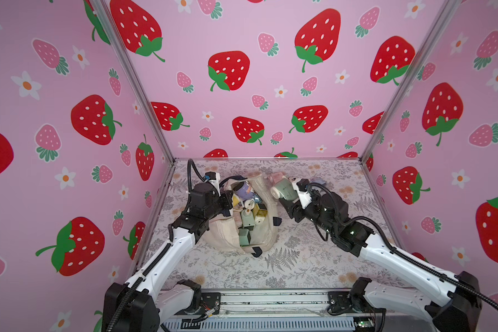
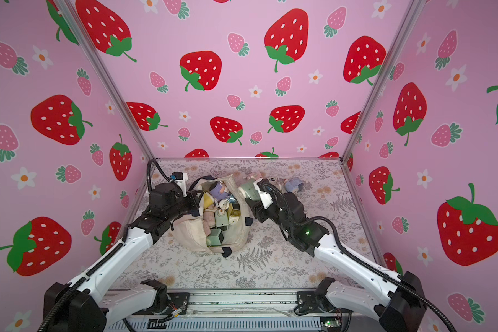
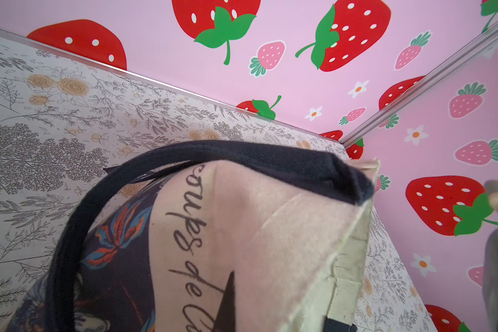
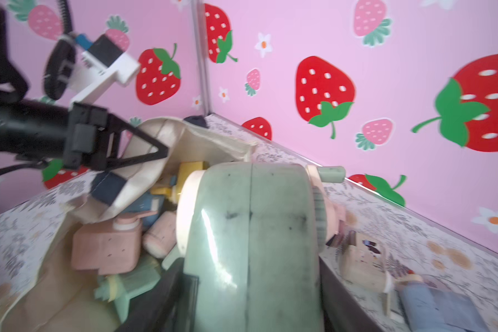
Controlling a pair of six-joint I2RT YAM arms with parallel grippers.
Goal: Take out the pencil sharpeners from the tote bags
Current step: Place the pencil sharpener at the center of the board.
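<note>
The right gripper [image 1: 285,195] was clamped on a green sharpener [image 1: 282,190], jaws against its two sides. It hung just off the far right edge of the tote bag [image 1: 222,238], clear of the mouth and above the table [image 1: 299,258]. Across the bag, the left gripper [image 1: 227,205] was pressed together on the cream rim near a navy handle [image 3: 242,155], propping the mouth open. Inside the bag lay a heap of sharpeners [image 1: 249,218]: green, yellow, pink, purple. Beyond the bag, a pink sharpener [image 1: 278,176] and a blue one [image 2: 293,184] lay on the table. My read was one sharpener mid-carry and plenty left. The next move called for lowering it beside those two, away from the bag, spreading the jaws, then reaching into the heap.
</note>
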